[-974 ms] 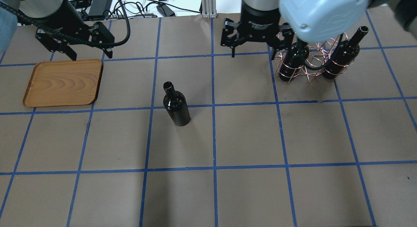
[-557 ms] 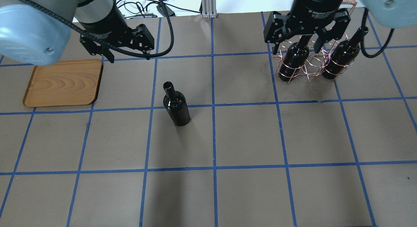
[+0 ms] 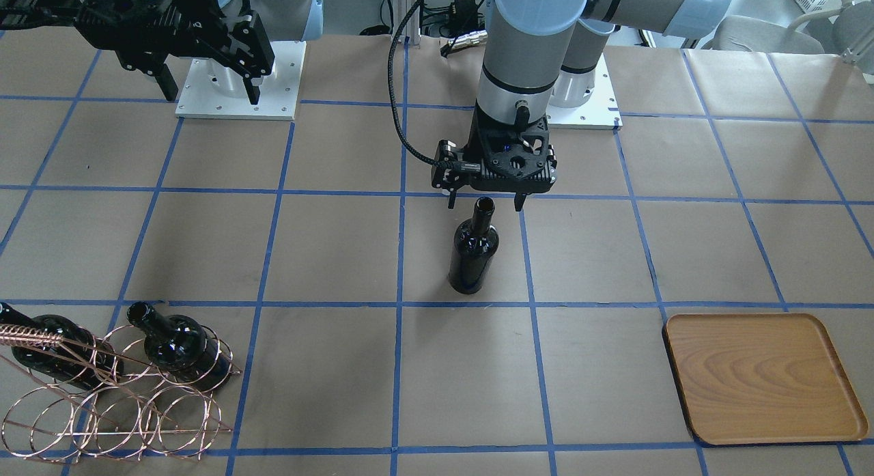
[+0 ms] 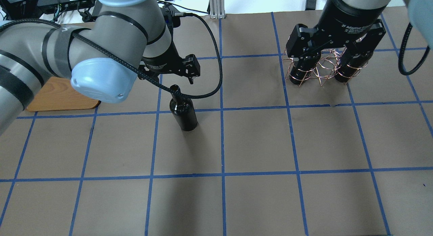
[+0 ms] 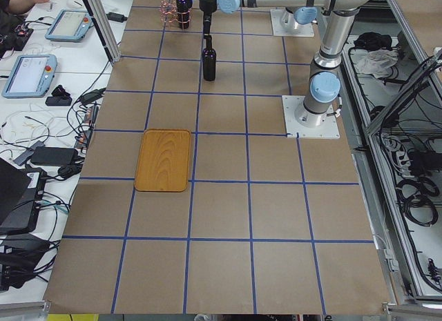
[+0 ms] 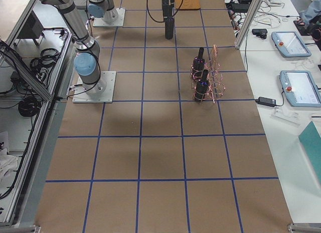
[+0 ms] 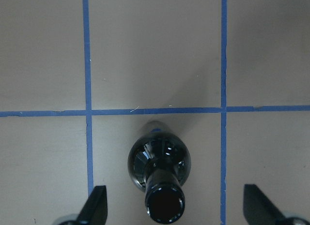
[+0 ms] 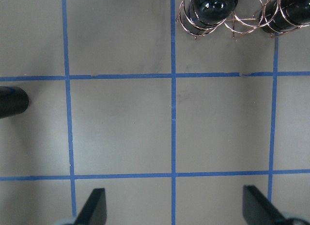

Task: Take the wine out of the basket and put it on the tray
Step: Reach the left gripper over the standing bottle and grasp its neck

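One black wine bottle (image 4: 183,110) stands upright on the table's middle-left; it also shows in the front view (image 3: 471,250) and the left wrist view (image 7: 162,174). My left gripper (image 4: 171,81) (image 3: 486,201) (image 7: 177,208) is open just over its mouth, fingers wide on either side, not touching. Two more bottles (image 3: 177,343) (image 3: 41,346) lie in the copper wire basket (image 4: 319,68) (image 3: 102,394). My right gripper (image 4: 333,56) (image 3: 210,93) (image 8: 174,210) is open and empty, high over bare table beside the basket. My left arm mostly hides the wooden tray (image 3: 765,377) (image 4: 57,97).
The table is brown paper with a blue tape grid (image 4: 223,175). The arms' white base plates (image 3: 235,80) lie at the robot's side. The basket's coiled handle (image 3: 27,336) sticks up beside the bottles. Cables and tablets (image 5: 69,24) lie on a side bench.
My left arm swung right from over the tray to over the standing bottle. My right gripper moved right, still beside the basket, and rose.
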Controlling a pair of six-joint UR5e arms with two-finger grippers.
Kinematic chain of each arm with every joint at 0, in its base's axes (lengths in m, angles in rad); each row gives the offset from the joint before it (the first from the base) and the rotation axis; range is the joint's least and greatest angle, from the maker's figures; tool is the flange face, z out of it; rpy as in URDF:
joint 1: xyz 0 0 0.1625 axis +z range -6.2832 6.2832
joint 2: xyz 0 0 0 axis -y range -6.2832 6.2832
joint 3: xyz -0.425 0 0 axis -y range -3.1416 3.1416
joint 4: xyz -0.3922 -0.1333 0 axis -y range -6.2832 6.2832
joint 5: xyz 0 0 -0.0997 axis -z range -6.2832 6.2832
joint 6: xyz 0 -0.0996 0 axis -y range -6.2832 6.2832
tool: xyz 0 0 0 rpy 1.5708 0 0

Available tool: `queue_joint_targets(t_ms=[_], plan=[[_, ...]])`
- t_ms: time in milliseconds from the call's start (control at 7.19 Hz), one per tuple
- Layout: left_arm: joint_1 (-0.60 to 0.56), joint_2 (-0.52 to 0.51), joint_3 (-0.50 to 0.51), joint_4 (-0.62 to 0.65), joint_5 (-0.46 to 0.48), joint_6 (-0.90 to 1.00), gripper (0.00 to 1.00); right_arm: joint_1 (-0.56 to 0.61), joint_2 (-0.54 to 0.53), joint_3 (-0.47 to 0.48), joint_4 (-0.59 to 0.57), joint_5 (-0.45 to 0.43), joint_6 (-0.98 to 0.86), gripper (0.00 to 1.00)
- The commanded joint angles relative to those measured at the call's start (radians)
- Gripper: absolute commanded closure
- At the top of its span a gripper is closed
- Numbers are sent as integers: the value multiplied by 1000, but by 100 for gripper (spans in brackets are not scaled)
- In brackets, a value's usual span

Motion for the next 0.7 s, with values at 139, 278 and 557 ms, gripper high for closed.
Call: queue_joint_targets(t_ms=[139, 278, 557], plan=[[-2, -25, -19, 9, 5, 10, 15, -1, 1, 3, -39, -1, 0, 0], [-2, -26, -21, 0, 9, 16, 17, -1, 1, 3, -40, -1, 0, 0], [6, -26, -21, -37, 13, 16, 18, -1, 0, 3, -39, -4, 0, 0]])
